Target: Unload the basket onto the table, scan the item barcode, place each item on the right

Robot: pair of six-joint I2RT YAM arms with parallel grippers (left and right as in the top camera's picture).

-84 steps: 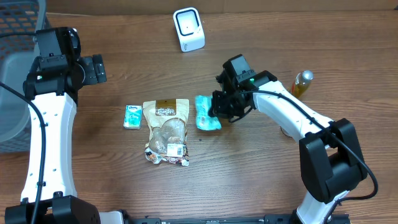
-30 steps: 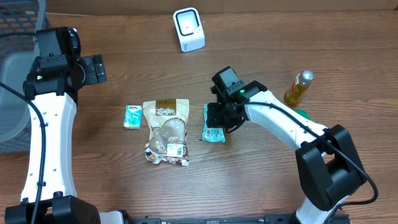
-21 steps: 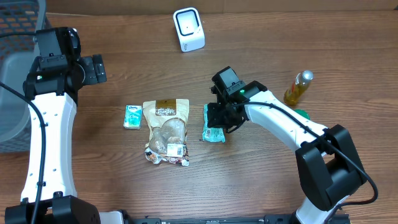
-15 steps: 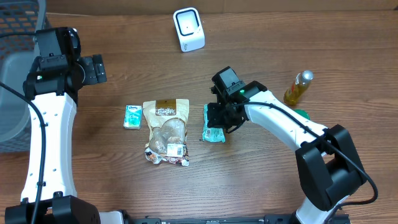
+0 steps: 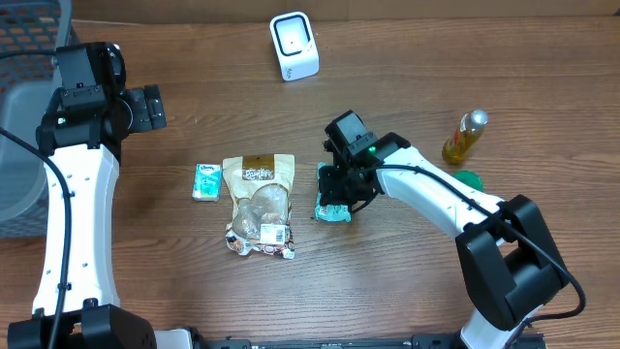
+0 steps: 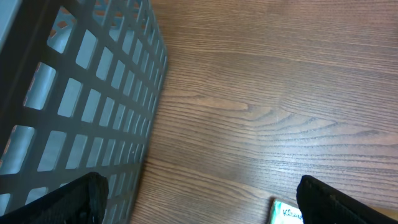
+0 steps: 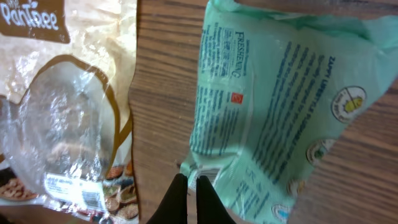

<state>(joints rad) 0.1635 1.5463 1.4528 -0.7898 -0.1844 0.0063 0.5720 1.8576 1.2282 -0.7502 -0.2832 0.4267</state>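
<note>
- Right gripper (image 7: 186, 186) closed, tips pinching lower corner of green packet (image 7: 273, 106).
- Thin film: lift slowly, confirm hold before carrying.
- Barcode visible at lower corner, by fingertips; probably needs turning toward white scanner (image 5: 294, 46), well apart at far edge.
- Packet crinkled, glossy, lying on table just beside snack pouch (image 5: 260, 204).
- Left gripper (image 6: 199, 183) wide open, holding nothing.

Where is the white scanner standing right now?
In the overhead view, the white scanner stands top centre, beyond the snack pouch and the green packet.
</note>
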